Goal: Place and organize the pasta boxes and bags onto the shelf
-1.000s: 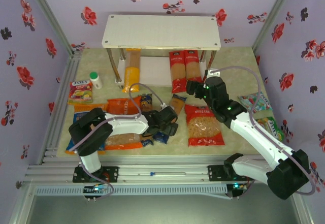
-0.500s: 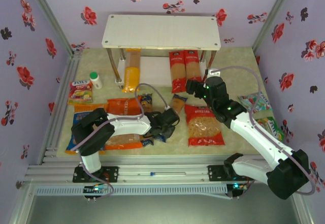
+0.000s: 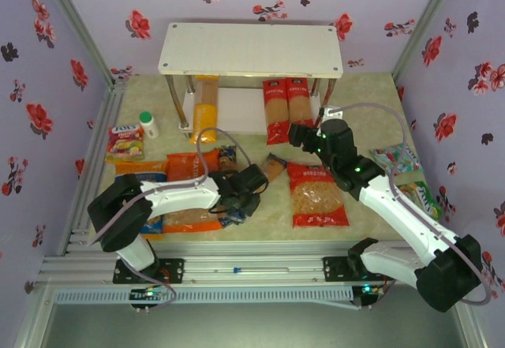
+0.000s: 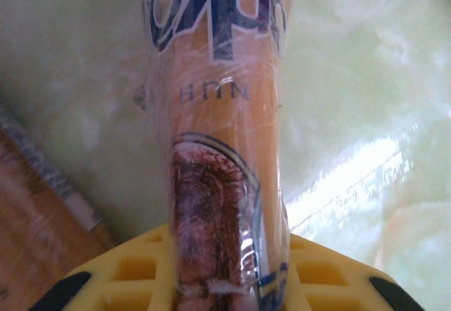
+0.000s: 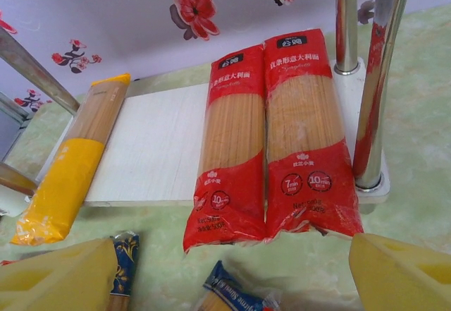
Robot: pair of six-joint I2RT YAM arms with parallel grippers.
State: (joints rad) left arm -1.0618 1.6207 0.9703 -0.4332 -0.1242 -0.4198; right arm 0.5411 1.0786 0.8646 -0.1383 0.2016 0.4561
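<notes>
Left gripper [image 3: 254, 182] [image 4: 227, 246]: I've got its yellow fingers [image 4: 120, 277] drawn in tight against both sides of a long, narrow dark blue and clear spaghetti pack [image 4: 218, 113] [image 3: 274, 165], and it is pinched partway along its length between them.
Held pack: it runs straight out ahead of the left fingers over the pale green marbled tabletop [image 4: 366, 78]. I can't tell whether its far end touches down.
Right gripper [image 3: 298, 136] [image 5: 231, 246]: jaws spread wide with nothing in them, hanging high in front of the shelf.
White two-tier shelf [image 3: 251, 48]: dead ahead of the right hand, with its lower board [image 5: 158, 142] just beyond the fingertips.
Red spaghetti pack [image 5: 232, 149]: lies on that board, straight ahead, its near end overhanging towards the hand.
Second red spaghetti pack [image 5: 306, 135]: touches the first along its side, close to a chrome shelf leg [image 5: 373, 78].
Yellow and clear spaghetti pack [image 5: 70, 163]: ahead and off to the left of the right hand, at the board's left edge.
Second dark blue spaghetti pack [image 5: 123, 261]: on the tabletop, just beside one right finger.
Red pillow bag of short pasta [image 3: 317, 196]: flat on the tabletop under the right arm.
Orange pillow bag [image 3: 189, 165]: alongside the left forearm, behind the left gripper.
</notes>
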